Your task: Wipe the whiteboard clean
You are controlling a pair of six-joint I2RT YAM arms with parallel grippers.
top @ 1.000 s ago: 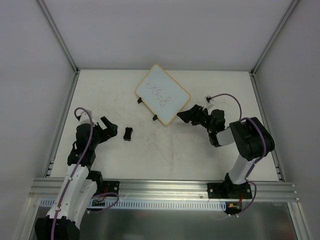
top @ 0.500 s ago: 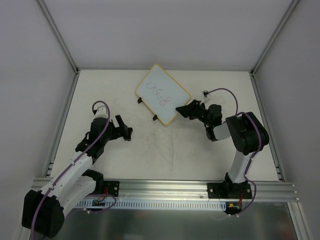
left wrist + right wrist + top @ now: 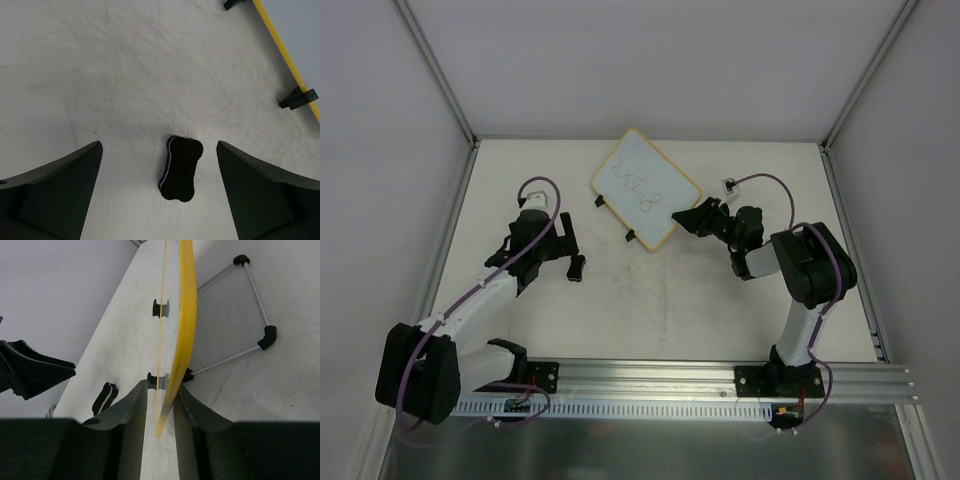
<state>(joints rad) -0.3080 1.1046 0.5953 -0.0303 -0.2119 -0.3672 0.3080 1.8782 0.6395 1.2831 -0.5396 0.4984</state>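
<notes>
Whiteboard (image 3: 645, 189) far-centre on surface (image 3: 650, 310), skewed: white w/ yellow frame, faint scribbles, two black clips (image 3: 631, 236) on near-left edge. R end effector (image 3: 162, 386) open around its frame edge. L end effector (image 3: 159, 145) spread wide, straddling black eraser (image 3: 180, 168), no contact.

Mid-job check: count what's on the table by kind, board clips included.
white rectangular whiteboard with a yellow frame: 1
small black bone-shaped eraser block: 1
small black clips on the whiteboard's edge: 2
Total: 4
</notes>
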